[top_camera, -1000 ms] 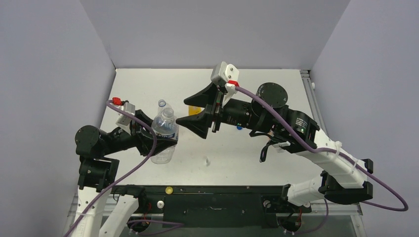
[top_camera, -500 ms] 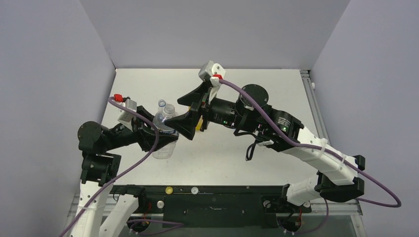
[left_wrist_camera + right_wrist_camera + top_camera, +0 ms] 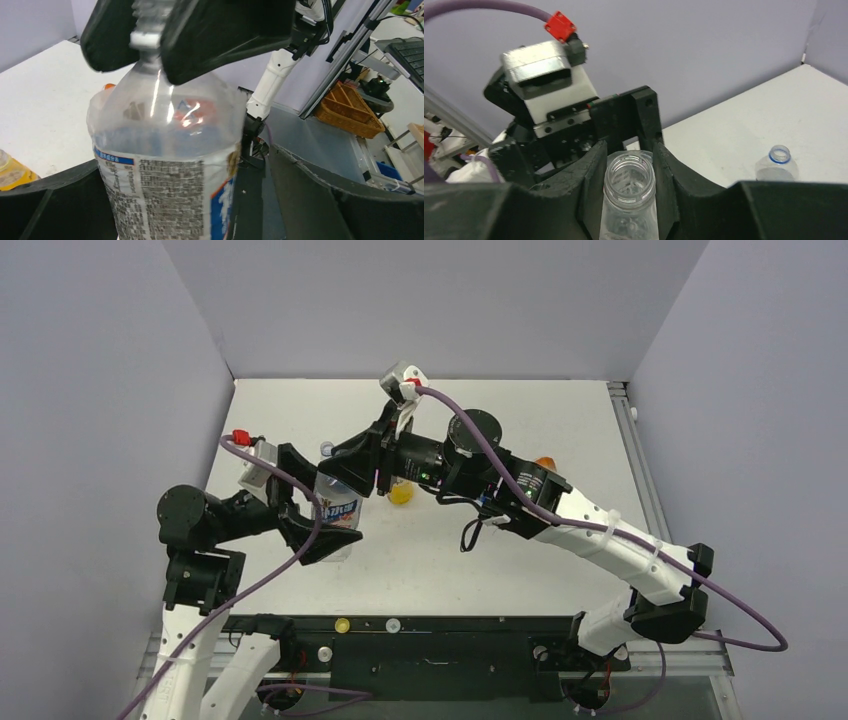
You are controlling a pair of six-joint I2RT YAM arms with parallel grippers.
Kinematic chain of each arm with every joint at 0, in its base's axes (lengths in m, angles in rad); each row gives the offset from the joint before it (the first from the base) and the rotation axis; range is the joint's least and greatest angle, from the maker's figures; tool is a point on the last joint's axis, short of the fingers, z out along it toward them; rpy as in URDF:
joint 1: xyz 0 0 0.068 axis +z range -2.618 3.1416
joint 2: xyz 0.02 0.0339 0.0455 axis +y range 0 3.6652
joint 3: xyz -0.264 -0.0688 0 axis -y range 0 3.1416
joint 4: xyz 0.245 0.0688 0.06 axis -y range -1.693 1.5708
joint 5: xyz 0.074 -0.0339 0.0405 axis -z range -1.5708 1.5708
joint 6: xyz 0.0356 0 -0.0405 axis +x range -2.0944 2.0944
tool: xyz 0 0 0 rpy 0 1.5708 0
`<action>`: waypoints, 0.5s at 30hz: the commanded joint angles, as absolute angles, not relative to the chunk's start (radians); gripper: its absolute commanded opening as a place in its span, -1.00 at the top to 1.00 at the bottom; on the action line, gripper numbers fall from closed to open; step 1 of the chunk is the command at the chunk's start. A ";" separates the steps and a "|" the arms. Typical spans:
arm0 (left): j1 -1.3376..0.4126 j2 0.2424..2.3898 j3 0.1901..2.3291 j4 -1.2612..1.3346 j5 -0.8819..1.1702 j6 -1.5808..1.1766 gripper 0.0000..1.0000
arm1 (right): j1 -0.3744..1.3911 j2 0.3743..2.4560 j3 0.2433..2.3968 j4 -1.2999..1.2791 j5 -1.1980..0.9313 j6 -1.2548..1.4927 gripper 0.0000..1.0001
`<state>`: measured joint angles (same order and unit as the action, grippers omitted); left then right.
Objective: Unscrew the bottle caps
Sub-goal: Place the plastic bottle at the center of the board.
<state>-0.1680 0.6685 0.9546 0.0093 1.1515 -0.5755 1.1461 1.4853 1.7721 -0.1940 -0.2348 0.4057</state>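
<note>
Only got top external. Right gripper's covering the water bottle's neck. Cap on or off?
Observer: Off. Right wrist shows the water bottle with a bare open mouth, clamped in the right gripper.
Operator: Where on the neck is it clamped?
Observer: On the threads. In left wrist the white neck ring shows between its fingers.
Operator: Left gripper touching the body?
Observer: Left gripper is open. One finger stands clear of the label; the other side is too close to tell.

Black joints [image 3: 185,518], white links [image 3: 600,540], purple cables [image 3: 484,7], red plugs [image 3: 560,25], grey camera boxes [image 3: 546,75].
</note>
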 commanded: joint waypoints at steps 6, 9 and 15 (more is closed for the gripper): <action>-0.169 0.744 1.139 -0.467 1.075 -0.253 -0.93 | 1.009 1.326 1.615 -0.282 0.008 0.251 1.00; -0.169 0.793 1.203 -0.666 1.012 -0.132 -0.93 | 0.956 1.296 1.530 -0.304 0.107 0.206 1.00; -0.168 0.872 1.314 -0.846 0.887 -0.040 -0.93 | 0.844 1.296 1.413 -0.258 0.179 0.163 1.00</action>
